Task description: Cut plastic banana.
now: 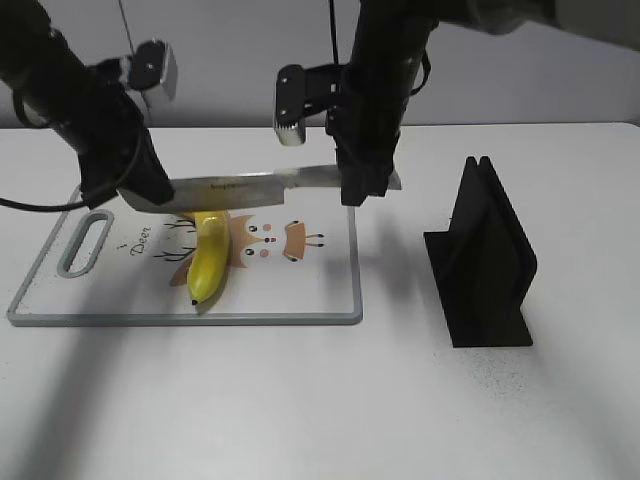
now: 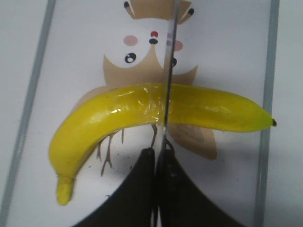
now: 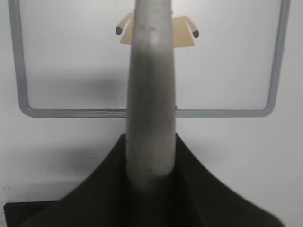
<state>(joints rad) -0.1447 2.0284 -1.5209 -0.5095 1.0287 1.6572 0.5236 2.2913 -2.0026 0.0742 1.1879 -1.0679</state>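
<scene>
The plastic banana (image 1: 208,262) lies whole on the white cutting board (image 1: 200,318), stem end towards the back. A knife (image 1: 250,183) is held level across its upper part. My left gripper (image 1: 145,190) is shut on the blade's tip end. My right gripper (image 1: 360,185) is shut on the grey handle. In the left wrist view the thin blade edge (image 2: 166,71) crosses the banana (image 2: 113,118) near its middle, in front of the shut jaws (image 2: 158,153). In the right wrist view the handle (image 3: 150,85) runs out from the jaws (image 3: 150,163). Whether the blade bites into the banana cannot be told.
A black knife stand (image 1: 485,262) is on the table right of the board. The board has a grey rim (image 3: 71,112), a handle slot (image 1: 85,243) at its left end and a printed deer picture (image 1: 275,238).
</scene>
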